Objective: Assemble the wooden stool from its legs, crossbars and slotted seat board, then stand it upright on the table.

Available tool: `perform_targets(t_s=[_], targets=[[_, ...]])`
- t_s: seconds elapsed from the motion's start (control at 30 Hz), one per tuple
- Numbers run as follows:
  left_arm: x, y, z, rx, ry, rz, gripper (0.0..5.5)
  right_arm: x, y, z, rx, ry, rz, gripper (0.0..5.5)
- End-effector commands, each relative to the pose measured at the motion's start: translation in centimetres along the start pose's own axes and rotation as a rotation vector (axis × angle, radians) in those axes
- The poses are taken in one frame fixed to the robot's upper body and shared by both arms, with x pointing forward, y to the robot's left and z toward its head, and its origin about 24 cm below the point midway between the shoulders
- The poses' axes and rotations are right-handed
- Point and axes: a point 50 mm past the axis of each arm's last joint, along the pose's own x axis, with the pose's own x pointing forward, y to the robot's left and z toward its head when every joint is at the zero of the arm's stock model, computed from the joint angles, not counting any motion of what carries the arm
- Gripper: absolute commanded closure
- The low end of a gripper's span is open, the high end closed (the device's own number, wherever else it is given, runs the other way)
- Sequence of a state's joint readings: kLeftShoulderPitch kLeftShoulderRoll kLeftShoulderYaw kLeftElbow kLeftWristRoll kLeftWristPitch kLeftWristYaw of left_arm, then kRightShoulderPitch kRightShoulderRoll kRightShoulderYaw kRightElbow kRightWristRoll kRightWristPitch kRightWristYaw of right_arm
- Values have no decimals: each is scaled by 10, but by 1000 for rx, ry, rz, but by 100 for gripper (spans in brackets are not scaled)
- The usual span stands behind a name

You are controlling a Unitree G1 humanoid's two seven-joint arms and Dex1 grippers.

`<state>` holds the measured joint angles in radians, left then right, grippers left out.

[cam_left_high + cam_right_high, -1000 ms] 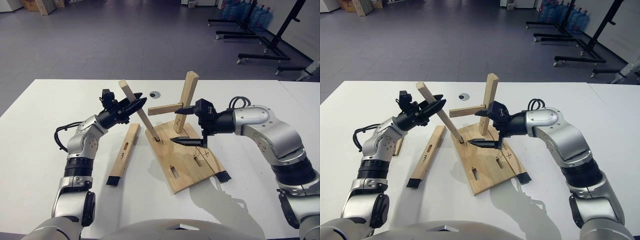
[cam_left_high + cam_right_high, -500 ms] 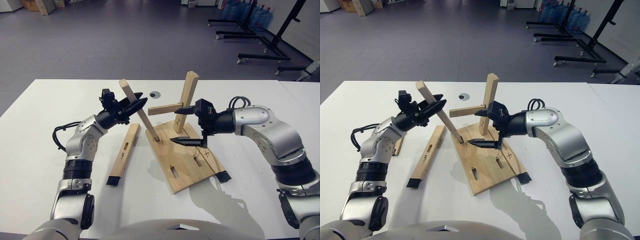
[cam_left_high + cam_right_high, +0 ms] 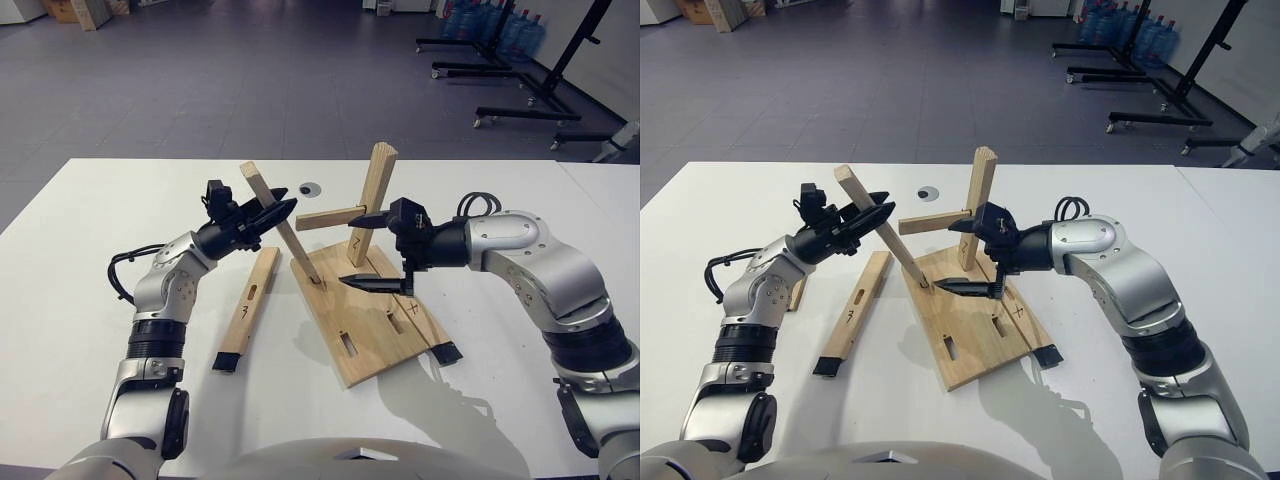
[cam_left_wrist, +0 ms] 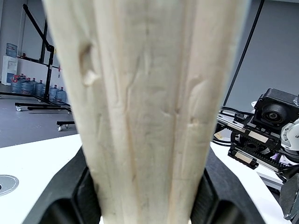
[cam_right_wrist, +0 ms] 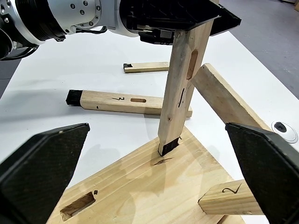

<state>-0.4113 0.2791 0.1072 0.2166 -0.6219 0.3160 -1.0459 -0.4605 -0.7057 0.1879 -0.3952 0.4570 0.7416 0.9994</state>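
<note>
The slotted seat board (image 3: 372,335) lies flat on the white table. My left gripper (image 3: 270,212) is shut on a tilted leg (image 3: 285,232) whose dark foot rests in a slot of the board. In the left wrist view that leg (image 4: 145,107) sits between the black fingers (image 4: 77,196). A second leg (image 3: 373,195) stands upright in the board with a crossbar (image 3: 328,218) sticking out to the left. My right gripper (image 3: 348,252) hangs open just in front of this upright leg, holding nothing.
A loose leg (image 3: 247,305) with a slot lies on the table left of the board. A smaller wooden piece (image 3: 797,290) lies farther left. Another leg (image 3: 440,348) pokes out from under the board's right edge. A round hole (image 3: 310,188) sits in the tabletop behind.
My left gripper and its tilted leg have shifted very slightly to the right. The right gripper stays open in almost the same place.
</note>
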Motion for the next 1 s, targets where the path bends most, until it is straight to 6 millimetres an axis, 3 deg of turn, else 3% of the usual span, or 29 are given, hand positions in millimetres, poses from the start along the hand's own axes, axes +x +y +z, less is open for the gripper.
perform_targets(t_s=[0.03, 1.0], targets=[[-5, 5, 0, 18, 39, 23, 346, 1, 2, -1, 17, -4, 6, 14], [0, 7, 16, 34, 24, 17, 346, 4, 4, 0, 23, -12, 9, 14]])
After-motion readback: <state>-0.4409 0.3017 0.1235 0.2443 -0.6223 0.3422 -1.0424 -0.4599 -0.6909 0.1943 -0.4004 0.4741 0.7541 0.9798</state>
